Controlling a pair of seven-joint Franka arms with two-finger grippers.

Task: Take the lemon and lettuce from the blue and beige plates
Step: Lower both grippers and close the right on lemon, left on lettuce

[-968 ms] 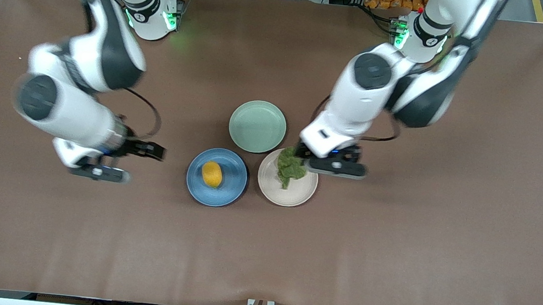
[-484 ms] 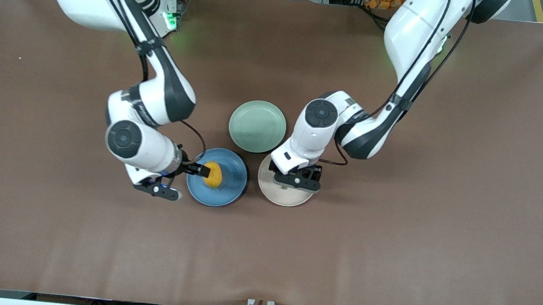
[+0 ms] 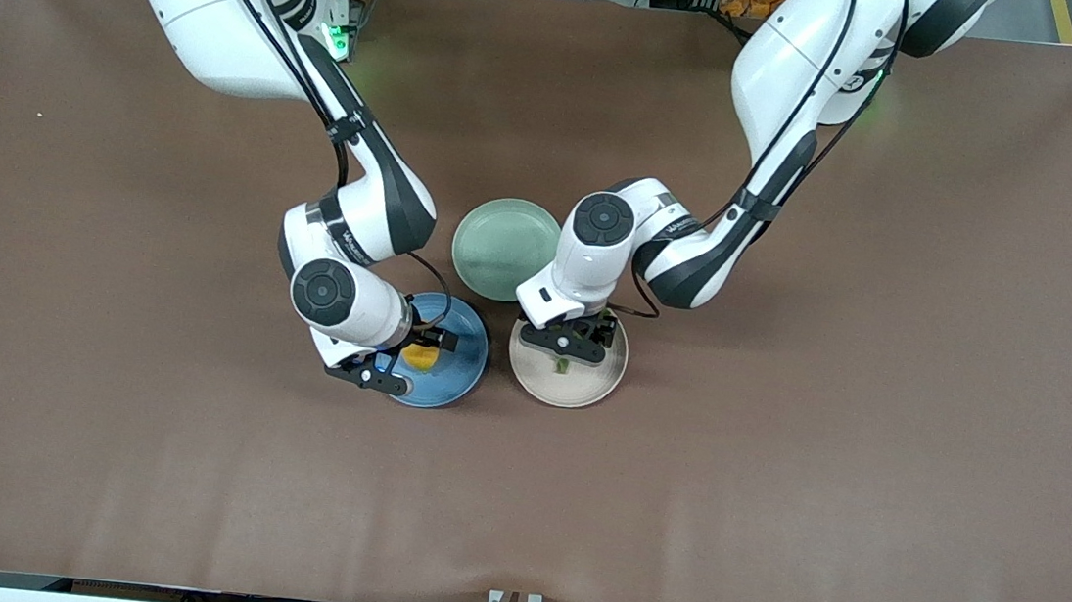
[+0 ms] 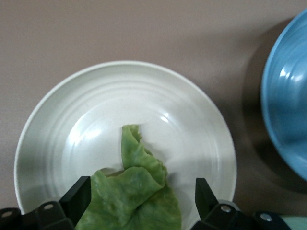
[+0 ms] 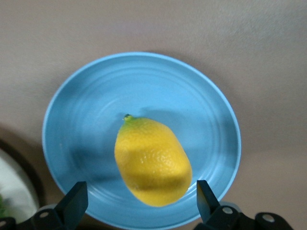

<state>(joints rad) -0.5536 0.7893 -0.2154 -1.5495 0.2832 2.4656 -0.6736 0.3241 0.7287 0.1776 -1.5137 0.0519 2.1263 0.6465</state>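
The lemon (image 5: 152, 160) lies in the blue plate (image 5: 96, 110); in the front view only a bit of the lemon (image 3: 419, 357) shows under my right hand on the blue plate (image 3: 460, 372). My right gripper (image 5: 141, 201) is open, low over the lemon, its fingers wide to either side of it. The lettuce (image 4: 134, 191) lies in the beige plate (image 4: 96, 110); in the front view a scrap of lettuce (image 3: 563, 366) shows on the beige plate (image 3: 586, 389). My left gripper (image 4: 143, 199) is open, fingers astride the lettuce.
A pale mint-green plate (image 3: 500, 248), empty, sits on the brown table beside the two plates, farther from the front camera. The blue plate's rim also shows in the left wrist view (image 4: 283, 105). Both arms reach in from the bases.
Both arms have swung in and come down: my right gripper moved from beside the blue plate to over the lemon, my left gripper settled lower over the lettuce.
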